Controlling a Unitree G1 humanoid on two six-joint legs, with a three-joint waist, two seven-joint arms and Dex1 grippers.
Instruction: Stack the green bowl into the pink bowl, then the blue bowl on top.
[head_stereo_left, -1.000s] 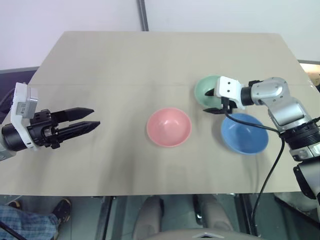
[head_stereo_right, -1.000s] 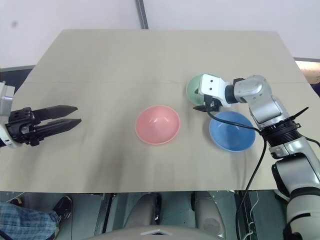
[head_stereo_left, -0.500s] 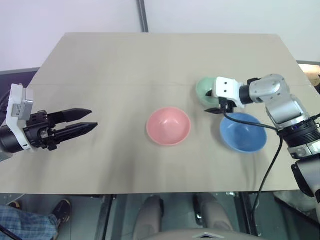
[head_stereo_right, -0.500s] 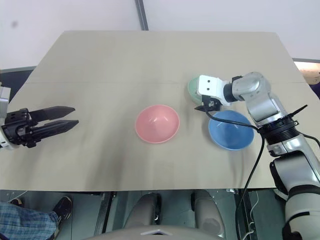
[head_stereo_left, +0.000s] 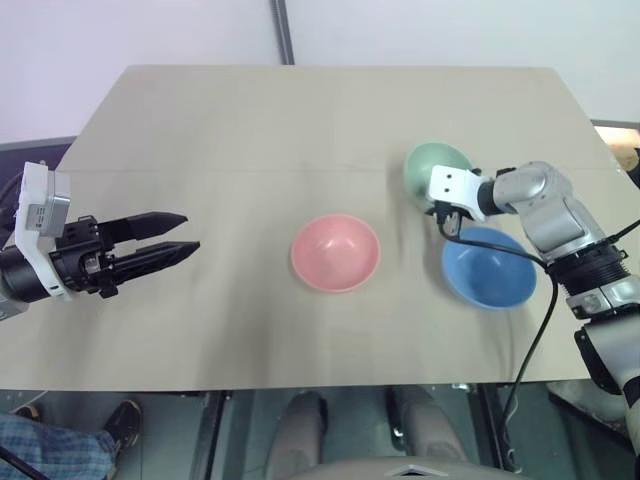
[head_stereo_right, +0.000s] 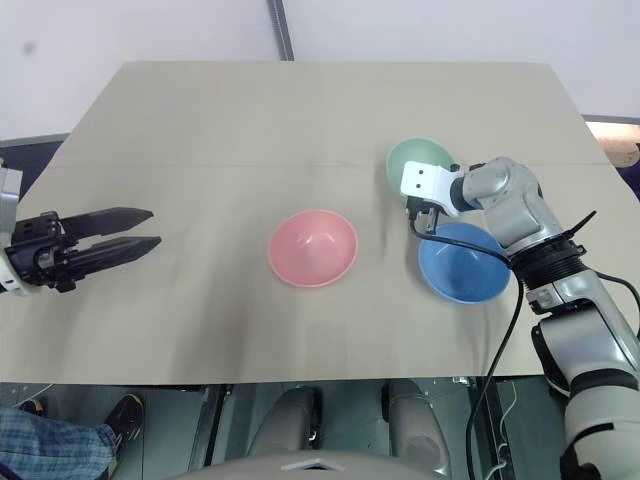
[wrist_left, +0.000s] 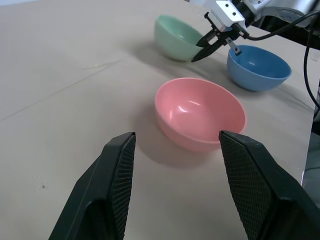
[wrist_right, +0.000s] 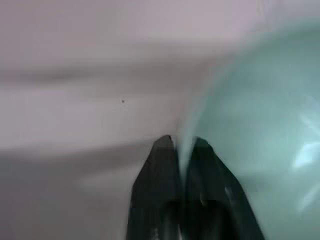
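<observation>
Left wrist view: right fingers (wrist_left: 202, 50) pinch green bowl (wrist_left: 176, 36) rim; left fingers (wrist_left: 118, 185) spread.

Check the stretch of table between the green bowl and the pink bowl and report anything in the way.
Nothing visible blocks it: bare table lies between the green bowl and the pink bowl. The blue bowl sits off to the side.

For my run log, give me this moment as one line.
right gripper: shut on green bowl rim | left gripper: open | pink bowl, blue bowl: unstacked
</observation>
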